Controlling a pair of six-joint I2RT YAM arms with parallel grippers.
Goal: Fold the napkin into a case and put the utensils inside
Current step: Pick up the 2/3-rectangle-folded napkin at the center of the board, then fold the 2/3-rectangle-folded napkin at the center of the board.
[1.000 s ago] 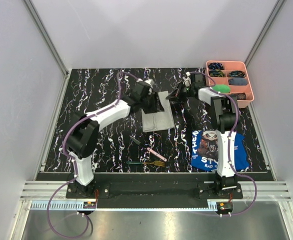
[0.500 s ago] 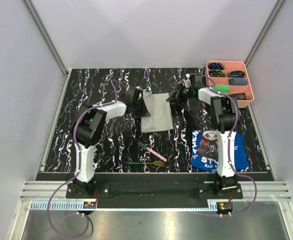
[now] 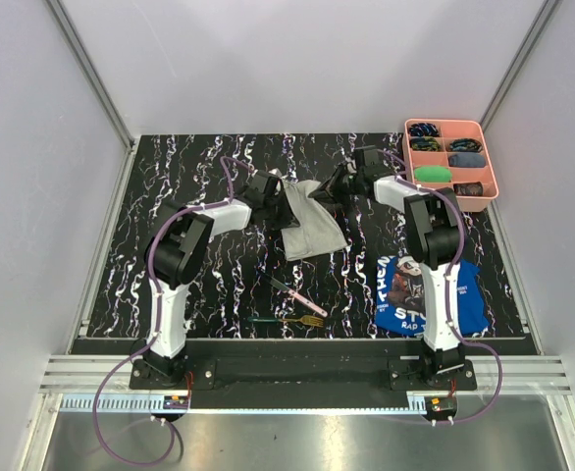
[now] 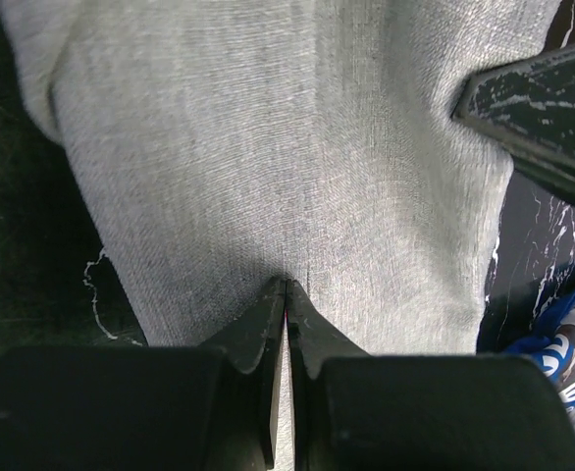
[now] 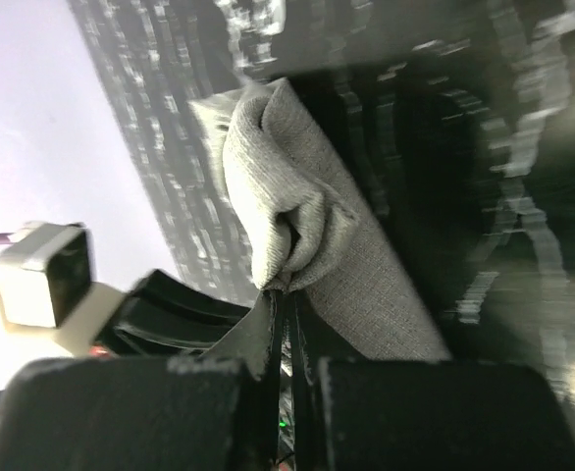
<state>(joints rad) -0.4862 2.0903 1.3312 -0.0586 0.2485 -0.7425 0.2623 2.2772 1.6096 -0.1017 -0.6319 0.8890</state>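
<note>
The left gripper (image 4: 286, 287) has its jaws pressed together, with only a thin slit between the tips. They press on the middle of the napkin (image 4: 268, 147), a plain light grey cloth that fills most of the left wrist view. The right gripper (image 5: 287, 294) is also closed tight. Its tips nip a bunched fold of the same cloth, which rises in a soft ridge above them.

From above, the two grippers face each other at the far middle of the table (image 3: 199, 285), close together. The napkin is gathered between them. Its far part is crumpled and drawn up, and the rest spreads toward the near side as a rough, skewed rectangle. Its near end looks to lie on the table.

The utensils lie loose on the table nearer the arm bases, well apart from the napkin. The knife (image 3: 302, 297), which has a pink handle and a dark blade, lies at a slant. The fork (image 3: 286, 320), with a green handle and gold tines, lies just beside it on the near side, roughly parallel to the table edge.

The table is black with white marble veining. A blue cloth (image 3: 430, 294) printed in white lies at the near right, by the right arm. A pink tray (image 3: 495, 182) with compartments sits in the far right corner and holds small dark and green items. Pale walls (image 3: 297, 69) enclose the table on three sides. Metal rails run along the near edge.
</note>
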